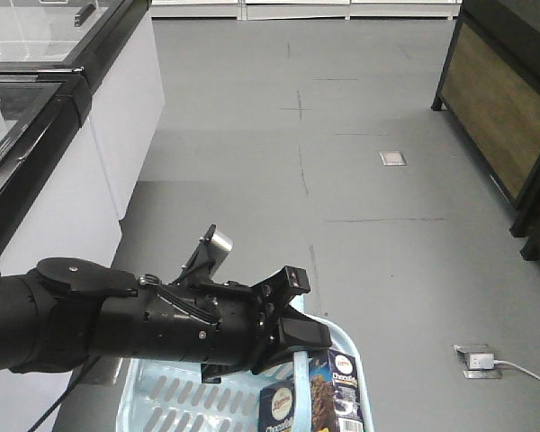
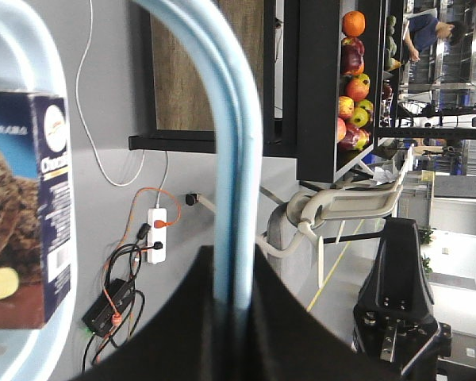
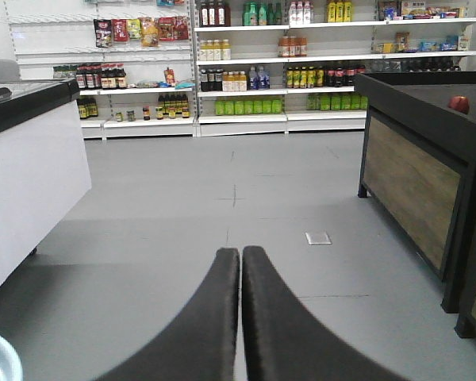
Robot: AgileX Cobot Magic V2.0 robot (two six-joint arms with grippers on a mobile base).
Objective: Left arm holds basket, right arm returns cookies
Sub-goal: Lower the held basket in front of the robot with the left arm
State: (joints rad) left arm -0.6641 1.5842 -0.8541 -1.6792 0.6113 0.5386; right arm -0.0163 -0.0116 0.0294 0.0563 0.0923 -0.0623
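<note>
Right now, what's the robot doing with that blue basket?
The left arm has its fingers closed around the handle of the light blue basket, holding it. The cookies carton stands inside the basket. The right arm's fingers are pressed together with nothing between them, pointing out over the shop floor. So the cookies have not been picked up yet.
</note>
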